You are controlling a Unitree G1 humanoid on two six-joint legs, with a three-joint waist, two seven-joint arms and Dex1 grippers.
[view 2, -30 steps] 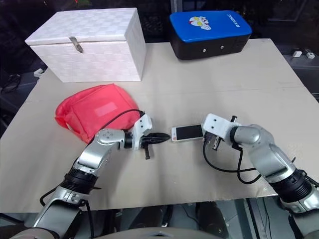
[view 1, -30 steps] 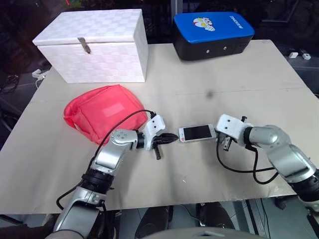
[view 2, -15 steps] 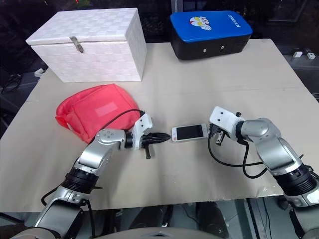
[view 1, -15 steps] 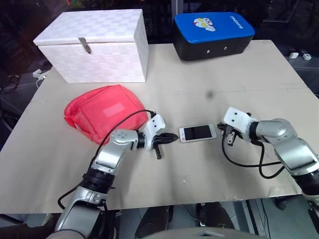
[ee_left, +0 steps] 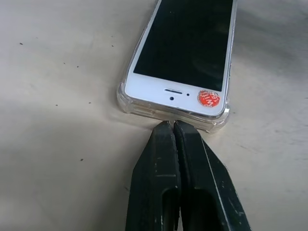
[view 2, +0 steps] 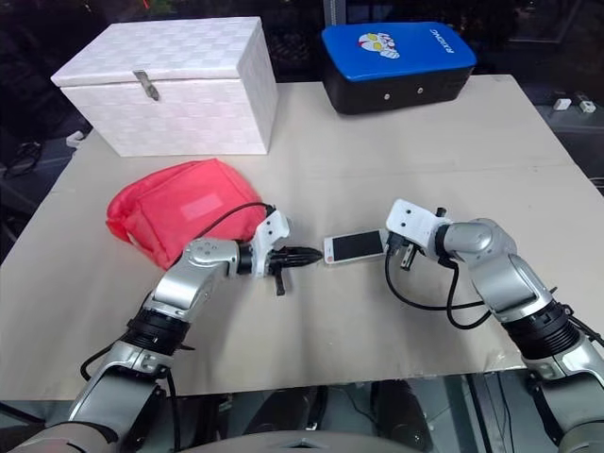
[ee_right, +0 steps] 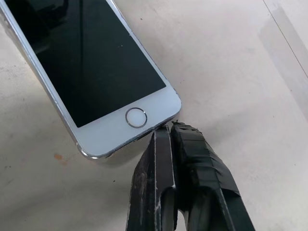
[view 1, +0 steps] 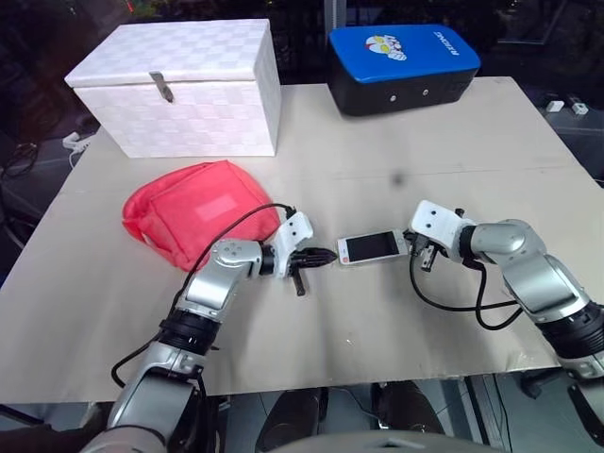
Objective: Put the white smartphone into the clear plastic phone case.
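Smartphone [view 1: 374, 247] between both closed grippers' fingertips [ee_left: 172, 129].

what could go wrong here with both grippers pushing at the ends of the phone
1. The left gripper, shut, sits at the clear plastic phone case rim; pushing could slide case and white smartphone together across the table instead of seating it.
2. The right gripper, shut, touches near one corner by the home button, so a push may rotate the phone.
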